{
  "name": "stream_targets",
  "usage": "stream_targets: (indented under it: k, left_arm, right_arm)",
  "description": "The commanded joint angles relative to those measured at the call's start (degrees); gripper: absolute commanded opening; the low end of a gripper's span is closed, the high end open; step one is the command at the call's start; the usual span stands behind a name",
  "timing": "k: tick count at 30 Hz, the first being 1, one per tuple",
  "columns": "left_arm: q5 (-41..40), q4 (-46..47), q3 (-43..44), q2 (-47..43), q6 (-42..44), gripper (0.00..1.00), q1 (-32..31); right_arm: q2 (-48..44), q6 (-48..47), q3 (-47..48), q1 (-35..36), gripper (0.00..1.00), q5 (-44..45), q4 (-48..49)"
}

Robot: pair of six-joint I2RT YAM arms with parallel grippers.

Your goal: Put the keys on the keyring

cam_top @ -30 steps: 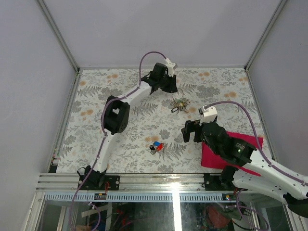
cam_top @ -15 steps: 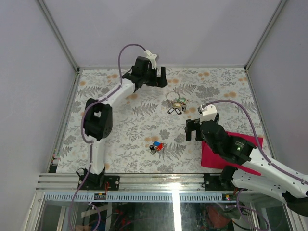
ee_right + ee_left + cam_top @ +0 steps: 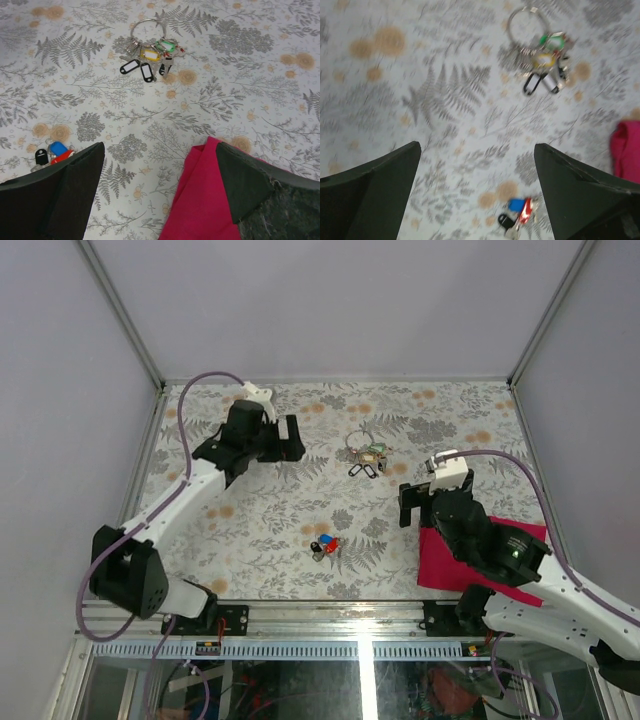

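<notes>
Top external view: one second ago the left tool was low over the keyring, with its fingers nearly together. Now the left arm has drawn back to the far left part of the counter, and the tool stands wide apart with nothing between its fingers. It has released the keyring, which shifted a little to the left and now lies free on the far middle of the counter, with its dark tags spread beside it.

The green key lies in the bundle at the ring. I cannot tell if it is really threaded on the wire.

The red key, the blue key and the black key have not moved. They lie together in the near middle of the counter, well apart from the ring.

The right tool is also spread open and holds nothing. It hangs near the far edge of the red cloth, as it did before.

In my judgement one handling of the ring has just ended, and three keys are not yet on it, so the task is far from finished. The next step probably needs one of these three keys picked up and the ring held again.
</notes>
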Motion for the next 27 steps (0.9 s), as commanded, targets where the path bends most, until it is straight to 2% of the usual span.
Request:
stream_targets:
  k: [1, 5, 13, 27]
  left_arm:
    - [-5.86, -1.27, -9.86, -9.71, 0.63, 1.0, 0.37]
    - [-8.58, -5.26, -14.6, -18.74, 1.61, 1.0, 0.35]
    - [-12.21, -7.18, -22.29, -34.51, 1.23, 1.0, 0.38]
    - [-12.61, -8.6, -24.97, -44.1, 1.98, 1.0, 0.35]
  right_arm:
    - [-2.67, -1.64, 1.54, 0.02, 0.99, 5.28, -1.17]
    - [-6.26, -2.68, 0.12, 0.03, 0.99, 5.54, -1.0]
    - [-11.12, -3.64, -2.17, 0.07, 0.99, 6.81, -1.37]
    - [-13.2, -3.48, -4.85, 0.07, 0.99, 5.44, -1.35]
